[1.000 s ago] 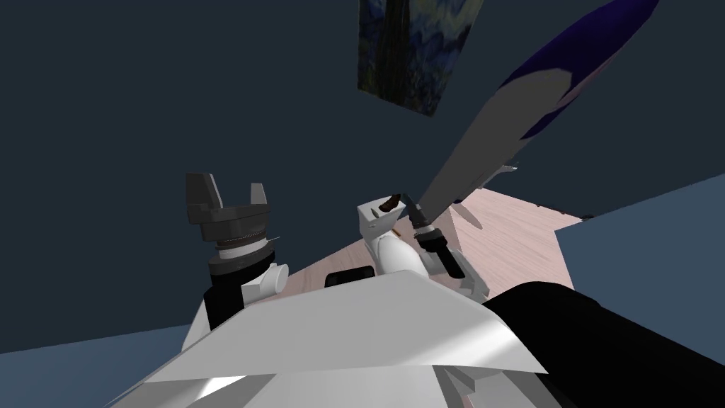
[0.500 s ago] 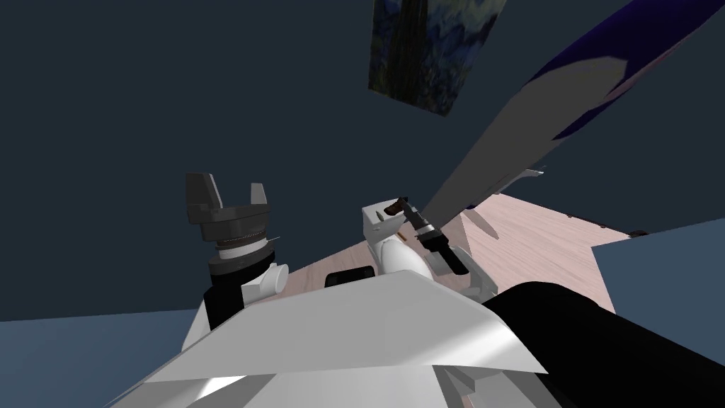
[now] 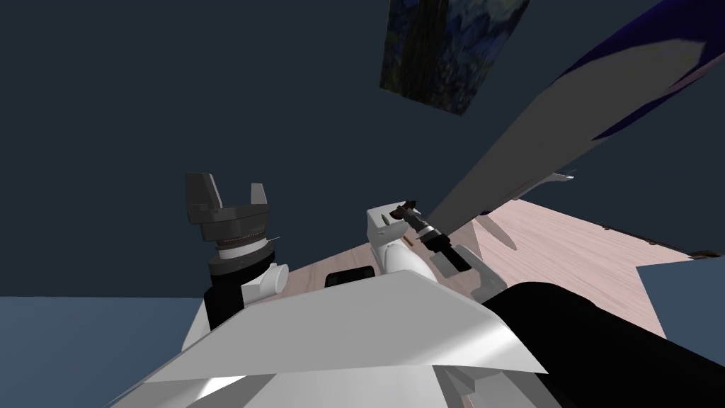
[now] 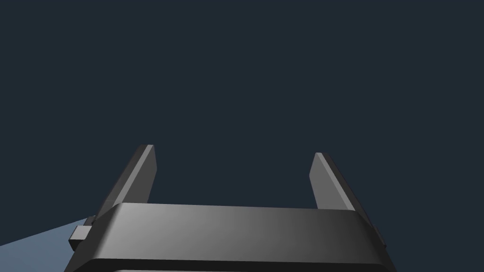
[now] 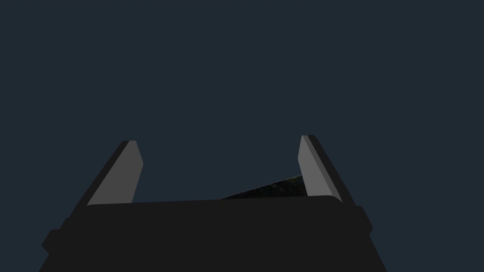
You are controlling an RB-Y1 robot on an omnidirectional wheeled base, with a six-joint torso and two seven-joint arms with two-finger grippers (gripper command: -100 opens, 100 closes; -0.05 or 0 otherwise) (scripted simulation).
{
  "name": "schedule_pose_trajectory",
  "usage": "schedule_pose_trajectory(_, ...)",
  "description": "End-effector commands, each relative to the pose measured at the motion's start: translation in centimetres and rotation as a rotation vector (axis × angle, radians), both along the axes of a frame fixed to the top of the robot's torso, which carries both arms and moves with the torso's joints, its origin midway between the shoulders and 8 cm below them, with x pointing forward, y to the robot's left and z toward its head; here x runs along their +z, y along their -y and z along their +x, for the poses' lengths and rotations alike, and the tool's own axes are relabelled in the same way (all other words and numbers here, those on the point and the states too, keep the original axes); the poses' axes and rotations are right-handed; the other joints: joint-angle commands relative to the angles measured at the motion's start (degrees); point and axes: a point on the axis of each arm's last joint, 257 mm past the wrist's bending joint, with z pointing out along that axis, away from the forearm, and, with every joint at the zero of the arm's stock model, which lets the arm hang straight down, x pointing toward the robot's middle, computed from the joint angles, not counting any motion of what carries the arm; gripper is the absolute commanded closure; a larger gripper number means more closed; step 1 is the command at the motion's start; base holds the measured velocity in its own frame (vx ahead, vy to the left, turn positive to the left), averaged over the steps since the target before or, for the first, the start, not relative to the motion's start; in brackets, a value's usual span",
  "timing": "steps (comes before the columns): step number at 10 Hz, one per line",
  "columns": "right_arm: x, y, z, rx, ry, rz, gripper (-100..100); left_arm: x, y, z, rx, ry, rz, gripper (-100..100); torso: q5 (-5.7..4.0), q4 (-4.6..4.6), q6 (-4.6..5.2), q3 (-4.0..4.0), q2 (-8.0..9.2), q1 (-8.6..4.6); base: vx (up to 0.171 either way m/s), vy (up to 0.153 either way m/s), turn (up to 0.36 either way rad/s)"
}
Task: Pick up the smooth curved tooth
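Left hand (image 4: 232, 150), right hand (image 5: 218, 139): both wide, empty; dark wall (image 4: 236, 71) ahead of each. Step: likely locating tooth. Next: face it, lower one hand.

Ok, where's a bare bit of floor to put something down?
The widest bare patch is the pale wood floor, bordered by the long grey slanted shape, the blue wall and the black area. It is crowded at that shape's lower end, where a white block, a small dark brown object and a dark cylinder bunch together.
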Motion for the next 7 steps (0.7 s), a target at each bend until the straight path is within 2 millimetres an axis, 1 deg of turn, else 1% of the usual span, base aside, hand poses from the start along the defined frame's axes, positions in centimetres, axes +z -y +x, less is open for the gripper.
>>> schedule_pose_trajectory(1, -2.2, 1.2, -0.1, -0.02, -0.073, -0.075, -100, 0.0, 0.0, 0.0, 0.0, 0.0, 0.0, 0, 0.0, 0.0, 0.0, 0.0, 0.0, 0.0, 0.059, 0.021, 0.167)
schedule_pose_trajectory(2, -2.3, 1.2, -0.1, -0.02, -0.076, -0.078, -100, 0.0, 0.0, 0.0, 0.0, 0.0, 0.0, 0, 0.0, -0.01, -0.01, -0.02, -0.03, 0.02, 0.047, 0.011, 0.057)
schedule_pose_trajectory(4, -5.2, 2.8, -0.6, -0.038, -0.174, -0.173, -100, 0.0, 0.0, 0.0, 0.0, 0.0, 0.0, 0, 0.01, 0.0, 0.0, -0.01, -0.02, 0.05, 0.068, 0.029, 0.094)
schedule_pose_trajectory(5, -5.4, 2.9, -0.6, -0.043, -0.179, -0.174, -100, 0.0, 0.0, 0.0, 0.0, 0.0, 0.0, 0, 0.01, -0.02, 0.0, -0.05, -0.09, 0.07, 0.057, 0.019, 0.053)
schedule_pose_trajectory(7, -8.5, 4.7, -1.5, -0.062, -0.285, -0.265, -100, 0.0, 0.0, 0.0, 0.0, 0.0, 0.0, 0, 0.01, 0.0, 0.01, -0.01, -0.01, 0.04, 0.054, 0.029, 0.088)
